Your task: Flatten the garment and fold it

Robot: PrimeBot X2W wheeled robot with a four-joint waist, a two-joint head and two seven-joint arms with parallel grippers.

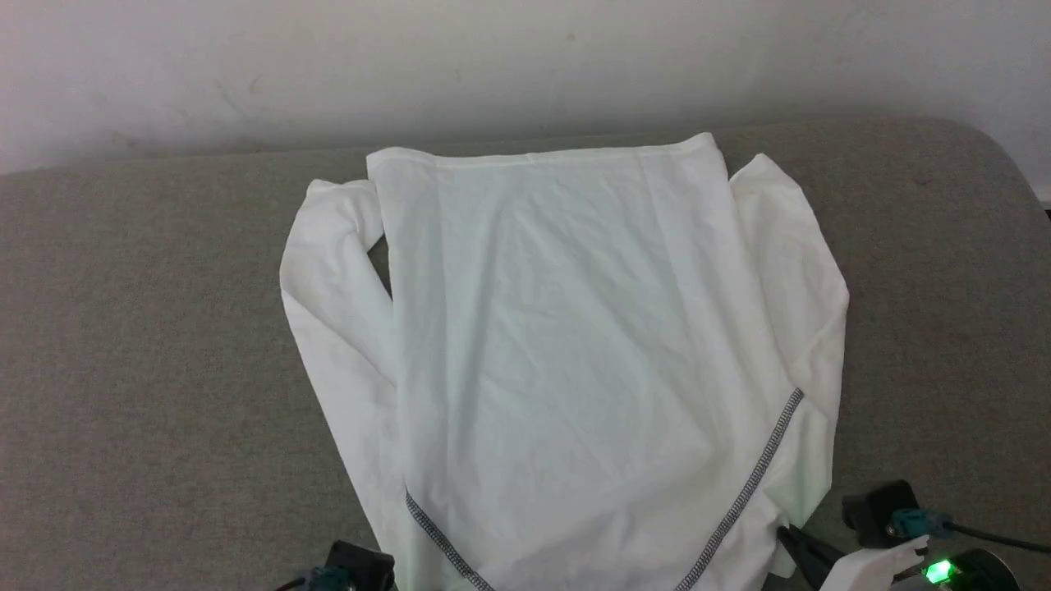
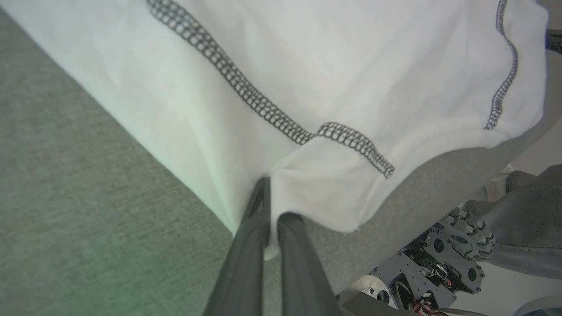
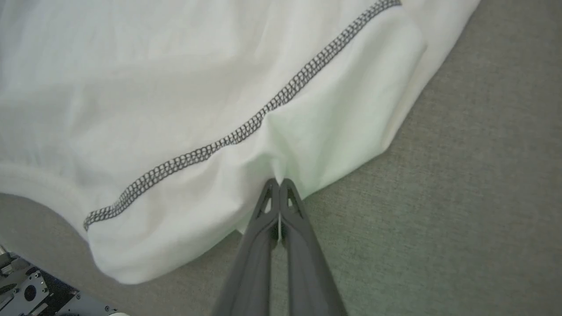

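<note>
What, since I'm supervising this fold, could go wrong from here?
1. The left gripper and right gripper pinch only small bits of the thin shirt near its shoulder seams; a tug may slip them free.
2. The sleeves lie crooked beside the body, so folding now might trap creases.

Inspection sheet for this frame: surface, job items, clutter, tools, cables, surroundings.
Surface: grey fabric top, bare around the work.
Job's things: white shirt spread out with its hem at the far side, sleeves lying along both sides, light wrinkles, dark stitched seams at the near end.
Clutter: nothing seen.
Tools: left tool shut on the shirt's near edge; right tool shut on the shirt by the seam.
Cables: black cable running from the right wrist.
Surroundings: pale wall behind; wheeled base below the near edge.
</note>
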